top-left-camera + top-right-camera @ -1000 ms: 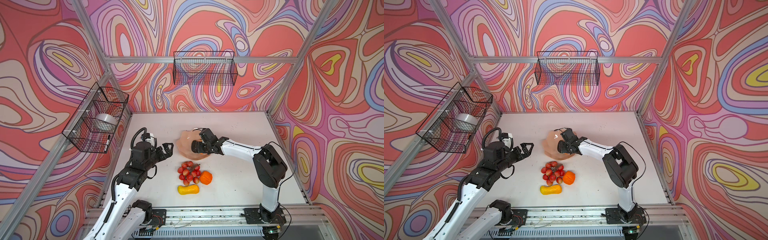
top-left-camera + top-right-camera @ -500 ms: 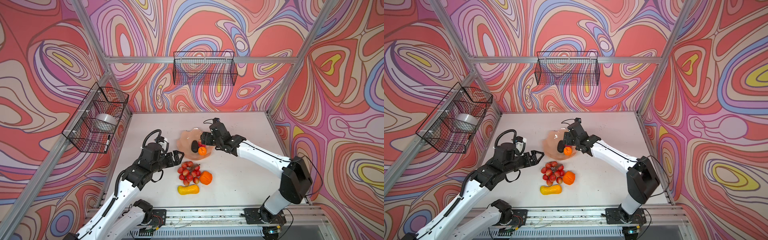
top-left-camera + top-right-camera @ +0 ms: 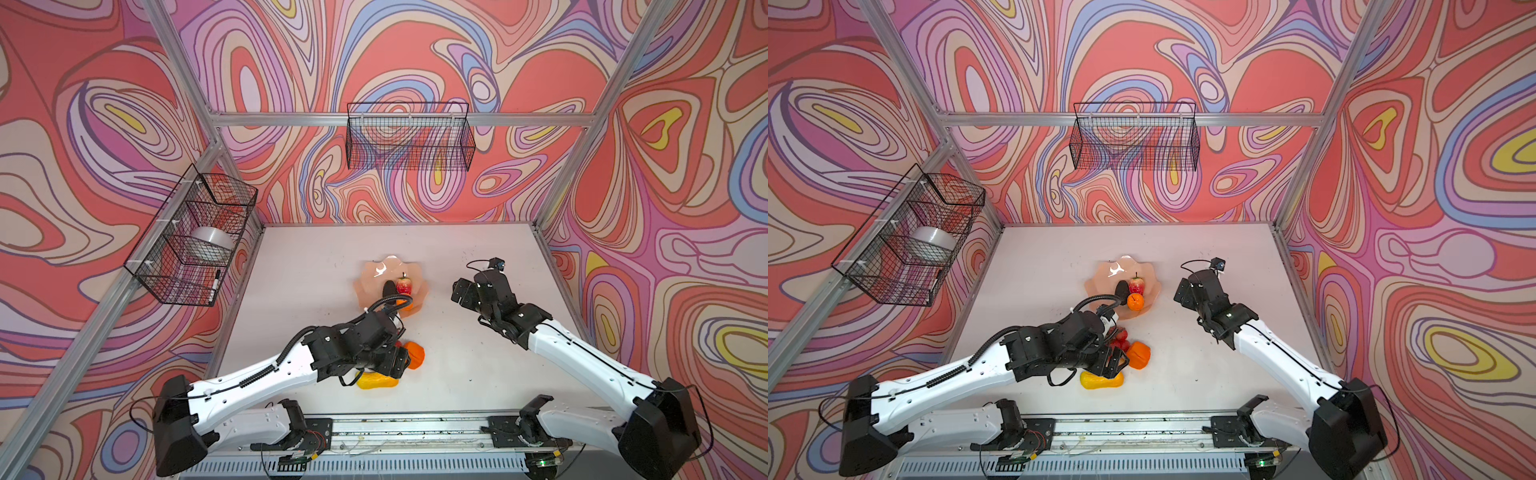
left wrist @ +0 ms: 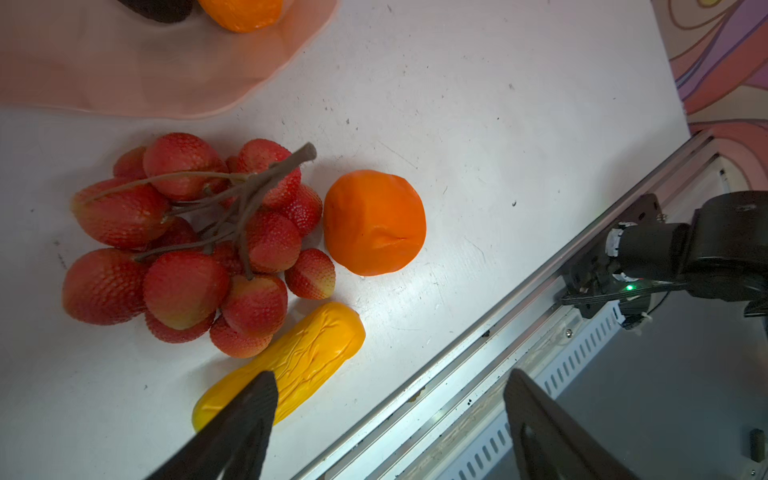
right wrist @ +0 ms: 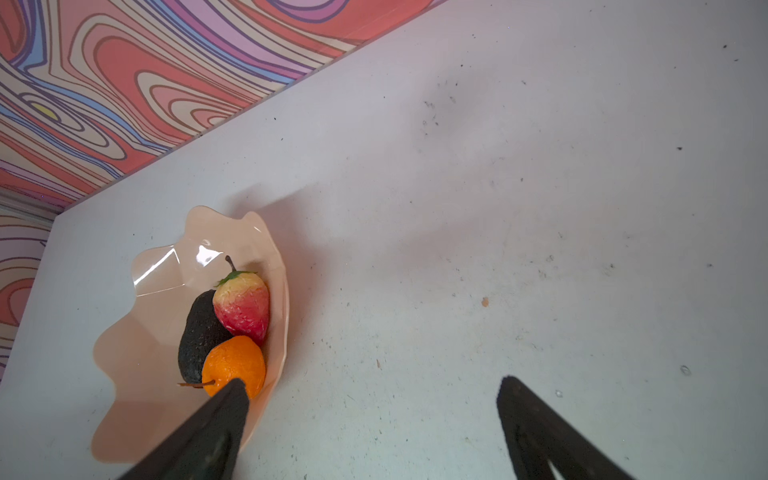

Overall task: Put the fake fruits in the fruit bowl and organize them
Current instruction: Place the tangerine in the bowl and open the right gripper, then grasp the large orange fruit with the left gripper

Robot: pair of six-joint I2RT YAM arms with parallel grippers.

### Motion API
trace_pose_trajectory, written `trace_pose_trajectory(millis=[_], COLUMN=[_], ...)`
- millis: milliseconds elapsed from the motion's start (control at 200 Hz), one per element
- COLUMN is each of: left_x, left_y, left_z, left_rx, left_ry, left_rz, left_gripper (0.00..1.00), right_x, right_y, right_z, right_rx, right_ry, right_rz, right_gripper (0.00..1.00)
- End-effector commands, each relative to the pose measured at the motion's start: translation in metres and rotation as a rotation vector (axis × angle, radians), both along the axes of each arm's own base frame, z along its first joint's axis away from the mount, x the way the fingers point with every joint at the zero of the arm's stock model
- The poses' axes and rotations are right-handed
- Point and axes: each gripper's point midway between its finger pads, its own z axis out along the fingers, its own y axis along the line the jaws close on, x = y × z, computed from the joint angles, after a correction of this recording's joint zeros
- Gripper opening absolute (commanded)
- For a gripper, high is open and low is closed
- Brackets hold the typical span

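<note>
Fingers [image 4: 245, 419] of the left gripper [image 4: 390, 376] stand wide apart, clamped on nothing, low over the front of the white tabletop [image 3: 316, 266]. In the left wrist view one black fingertip overlaps the end of the yellow elongated plastic gourd [image 4: 299, 353], while the second lies over the aluminium rail [image 4: 498, 328] at the table's edge. Whether the first touches the gourd cannot be told. Just beside the gourd lie the bunch of red plastic grapes [image 4: 187, 249] and the large orange [image 4: 374, 222], the three close together on the table. In both top views this gripper covers most of the grapes, with the orange just to its right.

Behind them, near the table's middle, sits the glossy peach-pink fruit bowl with a wavy rim [image 5: 166, 266]. It holds the dark rough avocado [image 5: 199, 332], the red strawberry with a green cap [image 5: 243, 307] and the small tangerine [image 5: 235, 365], packed together against its right side.

The right gripper [image 5: 372, 382] hangs to the right of the bowl, apart from it in both top views. Its fingers [image 5: 216, 424] are spread wide over bare table, with nothing between them.

One black wire basket [image 3: 409, 137] hangs on the back wall, and another wire basket [image 3: 191, 237] hangs on the left wall.
</note>
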Motion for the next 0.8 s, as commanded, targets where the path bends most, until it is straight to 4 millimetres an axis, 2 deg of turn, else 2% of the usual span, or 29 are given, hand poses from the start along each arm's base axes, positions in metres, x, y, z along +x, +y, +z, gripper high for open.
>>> trace_pose_trajectory(millis=[0,150,356,601,796], left_x=[0.012,0.025,0.039,0.042,0.043], left_y=[-0.017,-0.034,-0.044,-0.057,-0.059], left_z=[-0.002,-0.014,-0.038,-0.065,-0.082], left_rx=[0.011,0.068,0.16,0.215,0.27], left_ry=[-0.029,-0.033,-0.015,0.045,0.078], left_rz=[-0.007,-0.031,-0.003,-0.012,-0.012], left_gripper=[0.87,0.89,0.91,0.87,0.82], right_x=[-0.004,-0.01,-0.019,-0.024,-0.025], right_y=[-0.01,-0.016,-0.025,-0.031,-0.031], right_z=[0.006,0.011,0.008,0.007,0.005], right_rx=[0.009,-0.002,-0.008,-0.023,-0.025], right_ry=[-0.019,-0.032,-0.038,-0.039,-0.039], right_rz=[-0.036,-0.042,-0.061,-0.066,-0.064], right_gripper=[0.97,0.98,0.97,0.97,0.97])
